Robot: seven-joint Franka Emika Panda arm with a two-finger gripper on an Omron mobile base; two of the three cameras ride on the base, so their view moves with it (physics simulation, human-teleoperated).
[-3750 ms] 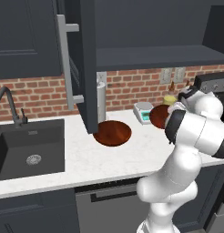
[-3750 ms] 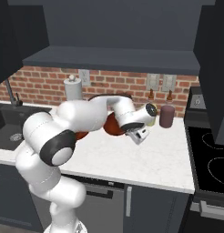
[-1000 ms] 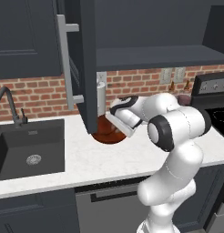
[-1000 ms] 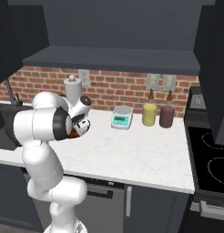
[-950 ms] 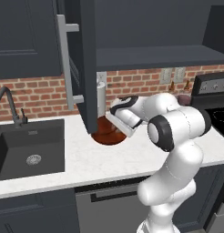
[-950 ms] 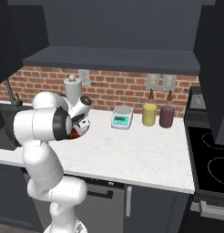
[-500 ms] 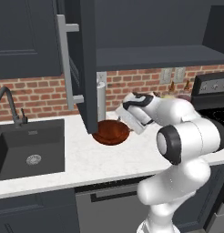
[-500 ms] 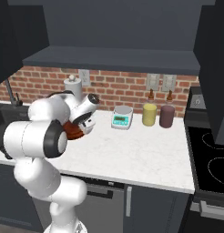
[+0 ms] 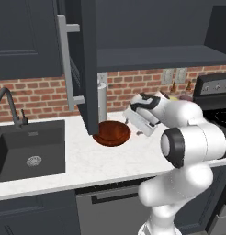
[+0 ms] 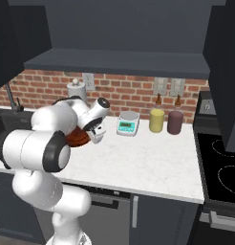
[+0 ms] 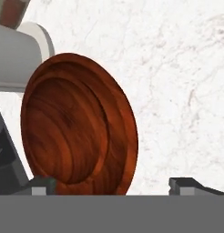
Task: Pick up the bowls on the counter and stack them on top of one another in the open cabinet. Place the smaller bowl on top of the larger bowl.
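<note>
A simulated kitchen with a white marbled desk [image 9: 87, 160] along a brick wall, a black sink [image 9: 27, 147] set toward its left end. Two reddish-brown bowls sit nested on the desk near the back edge, just under the bottom corner of the open cabinet's door [image 9: 87, 69], with a white paper towel roll [image 9: 102, 98] standing behind them. From its width the outer one is the larger bowl, with the smaller bowl resting inside it.

The robot's claw [image 11: 114, 184] hovers just to the right of the bowls, tilted down toward their rims. In the hand view the two fingertips stand wide apart, one at the larger bowl's near rim and the other over bare desk, so the claw is open and grips nothing.

Progress, as a judgement: the stacking is done. The open cabinet's shelf [image 9: 156, 57] is seen from below, so whether anything rests on it is hidden. The stacked bowls have yet to be grasped, lifted and set in the cabinet.

Compared with half a second earlier, the claw has drawn slightly back to the right of the bowls, and the bowls have not moved. Nearly four seconds ago the arm was far over at the right end of the desk, near a white scale [image 10: 127, 123] and two jars, where a smaller bowl then lay.
</note>
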